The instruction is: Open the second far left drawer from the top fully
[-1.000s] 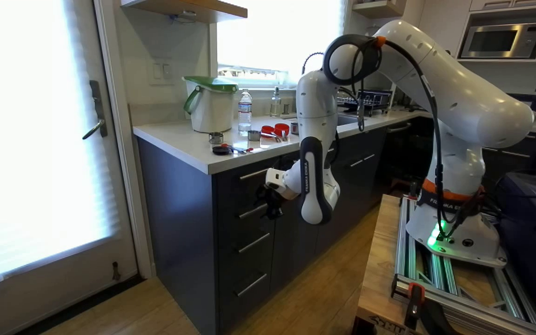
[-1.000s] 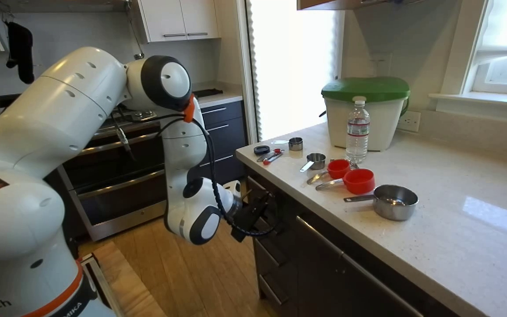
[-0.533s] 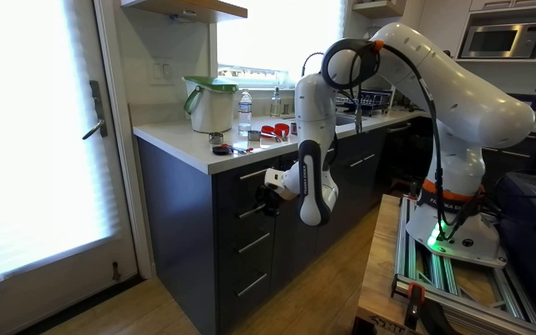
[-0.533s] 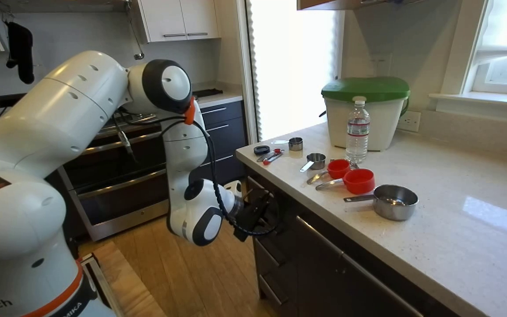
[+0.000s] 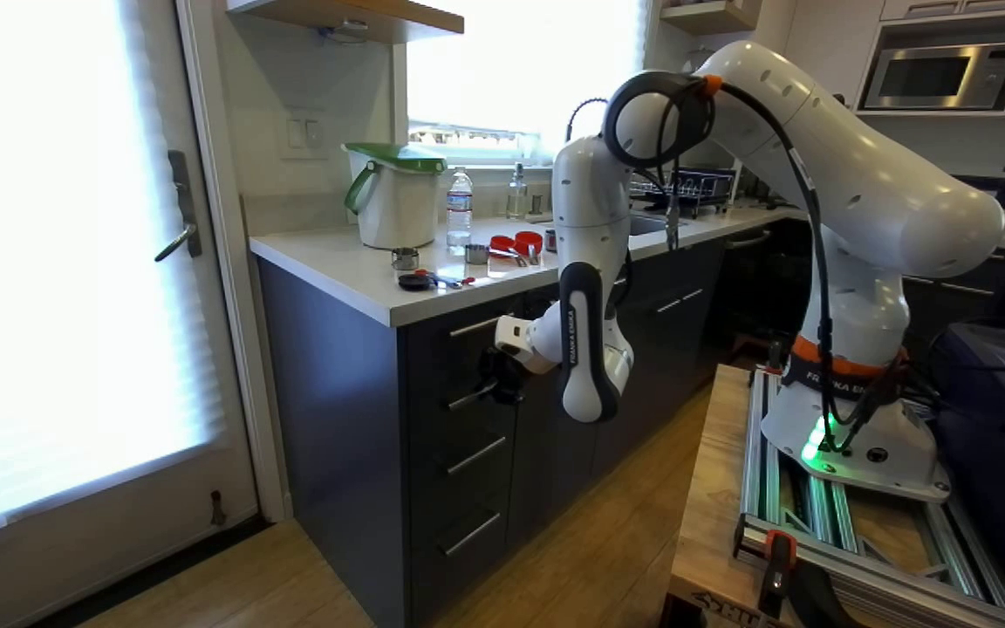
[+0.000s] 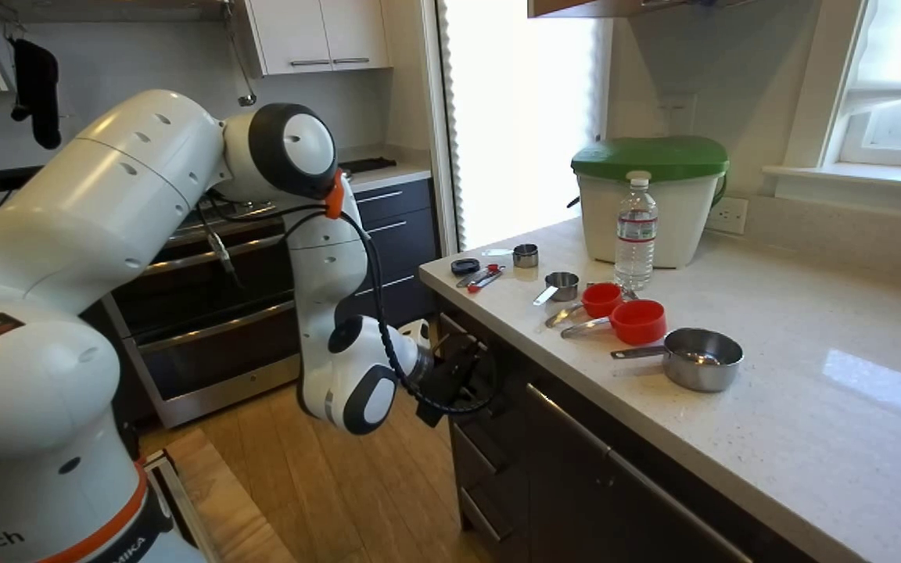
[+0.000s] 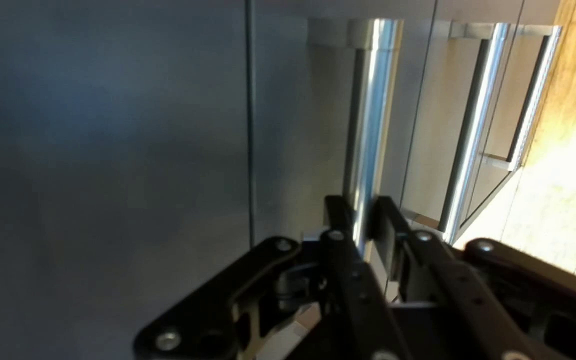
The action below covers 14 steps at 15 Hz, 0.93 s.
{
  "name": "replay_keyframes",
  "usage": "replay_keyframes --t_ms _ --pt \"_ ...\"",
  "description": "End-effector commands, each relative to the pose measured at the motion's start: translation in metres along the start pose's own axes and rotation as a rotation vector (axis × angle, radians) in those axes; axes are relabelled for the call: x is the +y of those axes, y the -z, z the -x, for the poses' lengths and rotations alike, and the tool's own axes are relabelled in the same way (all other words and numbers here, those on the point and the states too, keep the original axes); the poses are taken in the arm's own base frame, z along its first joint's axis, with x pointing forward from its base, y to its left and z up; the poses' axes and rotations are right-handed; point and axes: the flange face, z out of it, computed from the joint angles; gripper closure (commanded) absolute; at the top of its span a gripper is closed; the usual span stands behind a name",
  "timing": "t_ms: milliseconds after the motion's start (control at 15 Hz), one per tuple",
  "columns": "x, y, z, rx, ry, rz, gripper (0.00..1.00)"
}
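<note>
The second far left drawer from the top (image 7: 293, 125) has a flat dark front that lies flush with its stack. Its silver bar handle (image 7: 375, 100) runs down between my black fingertips in the wrist view. My gripper (image 7: 360, 215) is shut on that bar, one finger on each side. In an exterior view the handle's near end (image 5: 463, 401) sticks out beside the gripper (image 5: 495, 384), which covers the rest of it. The drawer's inside is hidden. Seen in an exterior view, the gripper (image 6: 454, 379) stands against the cabinet below the counter edge.
Above the drawers juts the white countertop (image 5: 337, 270), with a lidded bucket (image 5: 398, 201), a bottle (image 5: 459, 209) and several measuring cups on it. Lower drawer handles (image 7: 475, 130) lie close by. A wooden robot bench (image 5: 699, 488) stands opposite the cabinets, with wooden floor between.
My gripper has moved slightly in toward the drawer front, and its fingers have come together on the handle. The drawer front has not visibly moved.
</note>
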Motion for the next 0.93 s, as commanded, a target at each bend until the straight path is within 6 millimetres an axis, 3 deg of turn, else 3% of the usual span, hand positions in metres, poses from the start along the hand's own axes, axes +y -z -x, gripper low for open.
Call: replay_keyframes --t_ms 0,600,867 --pt "-0.033 0.006 0.018 -0.055 0.049 -0.135 0.95" --pt "-0.048 0.027 0.031 -0.017 0.045 -0.163 0.95" --pt "-0.050 0.039 0.046 -0.063 0.034 -0.143 0.95"
